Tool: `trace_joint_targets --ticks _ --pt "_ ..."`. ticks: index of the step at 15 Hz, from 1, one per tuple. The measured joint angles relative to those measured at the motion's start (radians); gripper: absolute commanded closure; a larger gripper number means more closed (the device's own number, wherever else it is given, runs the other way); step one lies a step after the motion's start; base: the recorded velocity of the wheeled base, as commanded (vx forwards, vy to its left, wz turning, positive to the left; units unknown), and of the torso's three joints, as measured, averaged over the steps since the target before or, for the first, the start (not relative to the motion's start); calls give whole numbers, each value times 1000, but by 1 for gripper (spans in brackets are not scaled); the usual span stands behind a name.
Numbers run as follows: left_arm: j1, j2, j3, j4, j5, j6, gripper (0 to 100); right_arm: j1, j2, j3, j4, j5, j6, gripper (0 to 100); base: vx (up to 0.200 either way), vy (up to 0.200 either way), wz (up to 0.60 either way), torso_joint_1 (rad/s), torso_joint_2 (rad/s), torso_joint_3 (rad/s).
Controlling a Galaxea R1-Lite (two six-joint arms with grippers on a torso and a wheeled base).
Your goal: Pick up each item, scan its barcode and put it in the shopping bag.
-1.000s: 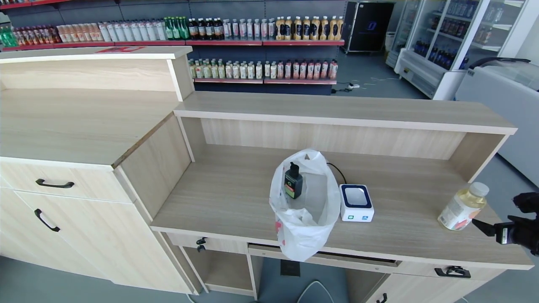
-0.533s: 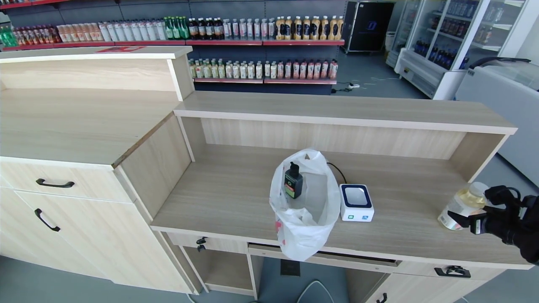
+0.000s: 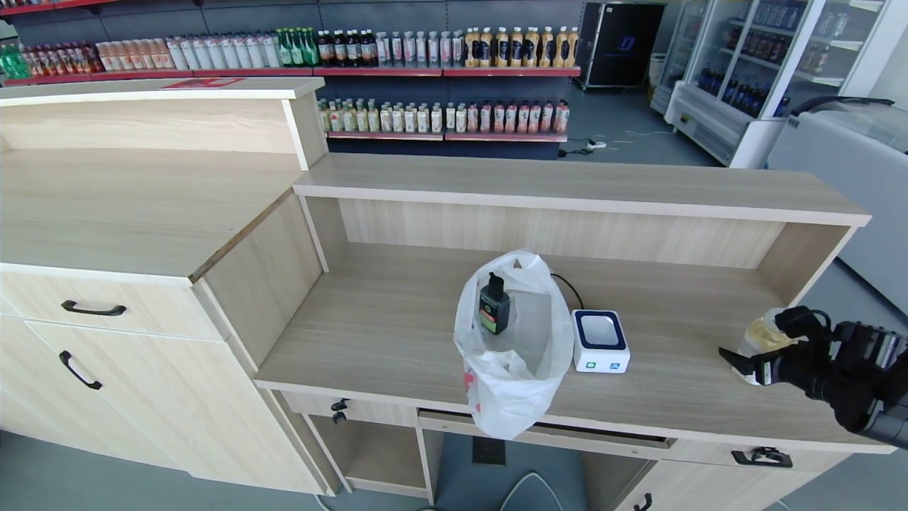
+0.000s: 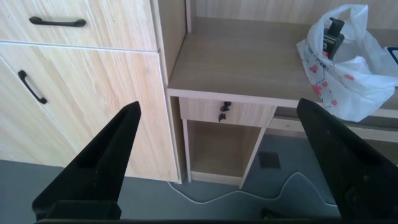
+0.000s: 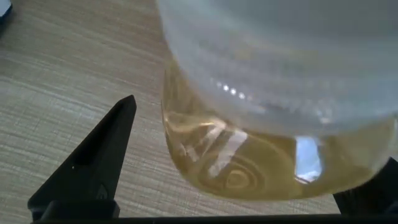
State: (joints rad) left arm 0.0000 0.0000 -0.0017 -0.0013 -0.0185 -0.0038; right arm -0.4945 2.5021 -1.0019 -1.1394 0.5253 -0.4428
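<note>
A: Starting at the right gripper (image 3: 755,339), out at the right end of the counter (image 3: 397,333). Spread apart, not clamped, straddling the bottle of yellow liquid (image 3: 765,332).

B: Confirmed from the right wrist camera: up close on the bottle of yellow liquid (image 5: 261,155), with a strip of bare counter (image 5: 62,93) between the near finger (image 5: 93,168) and the bottle wall. No telling about contact on the far side.

A: Standing on the worktop, then, well to the right of the scanner (image 3: 600,341).

B: Moving inward to that scanner: white box, dark window on top, just beside the shopping bag (image 3: 511,383), on its right. Black cable (image 3: 567,284) trailing off behind.

A: And the bag itself: open at the mouth, drooping over the front edge, holding a dark pump bottle (image 3: 494,309) upright inside.

B: Over to the left gripper (image 4: 219,109) now?

A: Fingers wide apart, holding nothing. Hanging low, out in front of the counter, facing the drawer handles (image 4: 57,22) and the open nook under the worktop, with the shopping bag (image 4: 348,81) beyond.

B: Farther back, shelves of bottled drinks (image 3: 425,50) and glass-door coolers (image 3: 745,64).
</note>
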Motion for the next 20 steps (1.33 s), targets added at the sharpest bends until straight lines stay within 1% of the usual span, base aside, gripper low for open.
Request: trace_joint_targets --ticks 4,8,9,20 --pt "0 0 0 0 0 0 0 17 19 -64 4 -33 34 0 0 0 0 0 0 0" --pt "0 0 0 0 0 0 0 24 35 -76 3 -39 37 0 0 0 0 0 0 0" --pt "0 0 0 0 0 0 0 27 38 -77 1 -39 38 100 0 0 0 0 0 0" --pt "0 0 0 0 0 0 0 37 53 -139 3 -40 64 100 0 0 0 0 0 0"
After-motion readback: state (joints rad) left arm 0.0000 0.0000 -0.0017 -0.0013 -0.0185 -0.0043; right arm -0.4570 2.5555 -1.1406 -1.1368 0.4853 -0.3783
